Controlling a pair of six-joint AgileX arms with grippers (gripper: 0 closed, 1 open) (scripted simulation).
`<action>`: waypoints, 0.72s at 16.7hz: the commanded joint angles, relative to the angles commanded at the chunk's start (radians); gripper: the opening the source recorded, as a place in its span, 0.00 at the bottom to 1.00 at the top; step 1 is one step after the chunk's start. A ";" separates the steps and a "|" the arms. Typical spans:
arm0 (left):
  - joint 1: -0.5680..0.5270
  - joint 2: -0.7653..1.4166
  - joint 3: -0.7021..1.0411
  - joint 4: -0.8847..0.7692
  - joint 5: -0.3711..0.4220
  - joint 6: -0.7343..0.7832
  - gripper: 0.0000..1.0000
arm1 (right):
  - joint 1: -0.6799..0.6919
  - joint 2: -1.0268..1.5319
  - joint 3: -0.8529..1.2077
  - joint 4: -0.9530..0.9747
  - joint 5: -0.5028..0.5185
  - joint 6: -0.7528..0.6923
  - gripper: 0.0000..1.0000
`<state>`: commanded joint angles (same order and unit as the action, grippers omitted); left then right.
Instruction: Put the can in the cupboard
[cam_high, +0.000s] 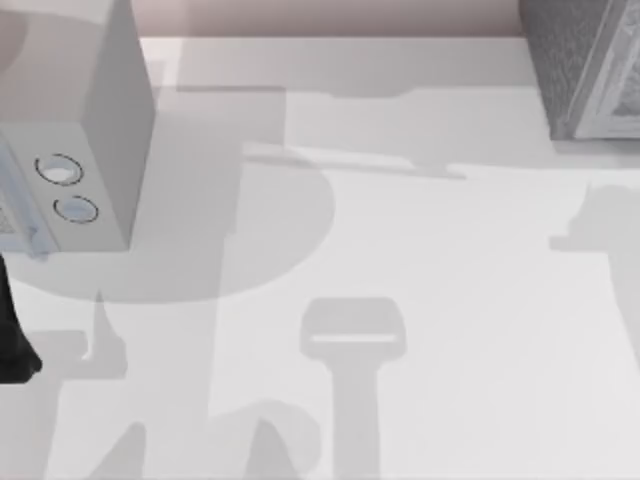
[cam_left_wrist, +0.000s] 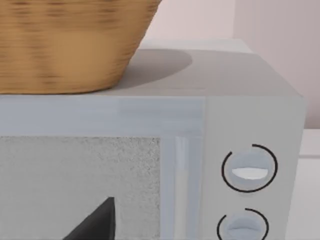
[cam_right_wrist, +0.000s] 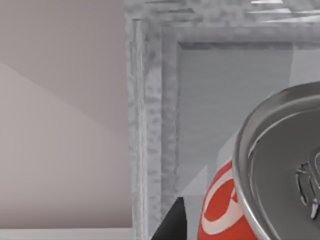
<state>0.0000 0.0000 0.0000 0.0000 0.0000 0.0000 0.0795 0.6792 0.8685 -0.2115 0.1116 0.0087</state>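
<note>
Closest to the right wrist camera is the can (cam_right_wrist: 250, 200), red with white lettering and a silver top, cut off by the picture's edge. A dark sliver of a finger (cam_right_wrist: 172, 222) shows just beside it; whether the right gripper is pinching the can or standing spread, I cannot tell. Right behind the can stands the cupboard (cam_right_wrist: 150, 100), its speckled grey frame around a paler, ribbed panel. Whether the can touches the cupboard is hard to make out.

From above, the cupboard (cam_high: 585, 65) sits at the table's far right corner, partly out of the picture. The table (cam_high: 450, 280) is pale and crossed by shadows.

At the far left stands a white box (cam_high: 90, 130) with two round dials. The left wrist camera sees a wicker basket (cam_left_wrist: 65, 45) on top of this box (cam_left_wrist: 250, 100); its inside is hidden. A dark tip (cam_left_wrist: 97, 222) of the left gripper pokes in near the box's speckled front; its fingers cannot be judged. A bit of black arm (cam_high: 12, 340) shows at the table's left edge.
</note>
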 joint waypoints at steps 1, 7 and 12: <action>0.000 0.000 0.000 0.000 0.000 0.000 1.00 | 0.011 0.074 0.103 -0.026 0.010 0.002 0.00; 0.000 0.000 0.000 0.000 0.000 0.000 1.00 | 0.072 0.463 0.631 -0.156 0.059 0.009 0.00; 0.000 0.000 0.000 0.000 0.000 0.000 1.00 | 0.101 0.633 0.856 -0.205 0.082 0.009 0.00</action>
<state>0.0000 0.0000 0.0000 0.0000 0.0000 0.0000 0.1805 1.3125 1.7243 -0.4164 0.1941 0.0174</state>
